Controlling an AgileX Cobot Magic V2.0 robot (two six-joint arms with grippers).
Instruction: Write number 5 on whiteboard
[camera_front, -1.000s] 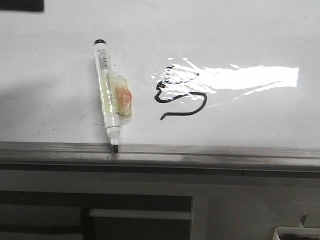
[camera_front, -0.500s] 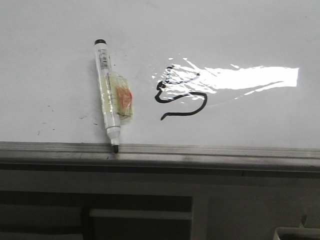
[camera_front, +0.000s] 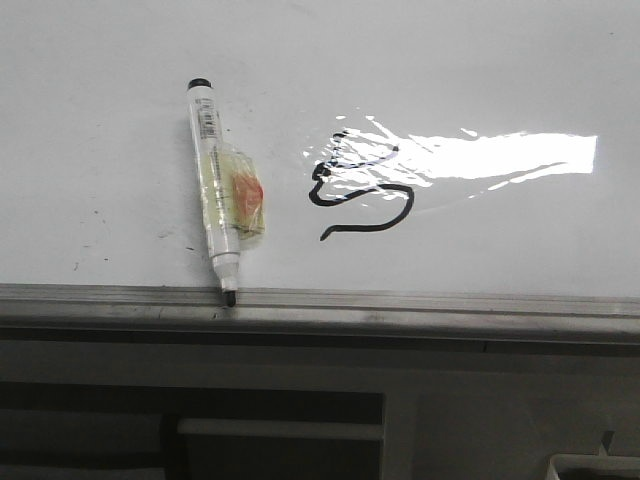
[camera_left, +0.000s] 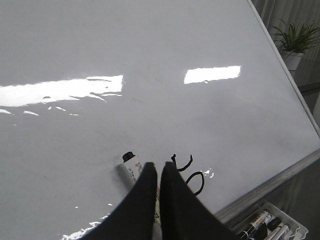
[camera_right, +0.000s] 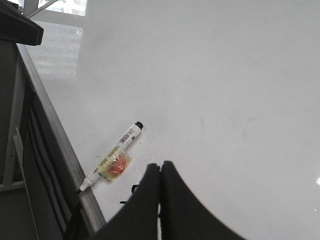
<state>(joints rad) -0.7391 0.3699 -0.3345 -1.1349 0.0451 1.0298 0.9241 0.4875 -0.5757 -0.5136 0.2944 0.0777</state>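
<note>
On whiteboard (camera_front: 120, 120), number 5 (camera_front: 362, 187) sits w/ marker (camera_front: 220, 195) beside it, apart from left gripper (camera_left: 159, 167) & right gripper (camera_right: 160, 167), both closed empty.

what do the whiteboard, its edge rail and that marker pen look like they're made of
The whiteboard looks like glossy white coated board, since it mirrors the ceiling lights as bright streaks. Its edge rail looks like brushed grey metal, probably aluminium, with a dull linear sheen. The marker pen seems to be white plastic with a printed barcode label, and a crinkly clear film, likely tape or wrap, around its middle.
</note>
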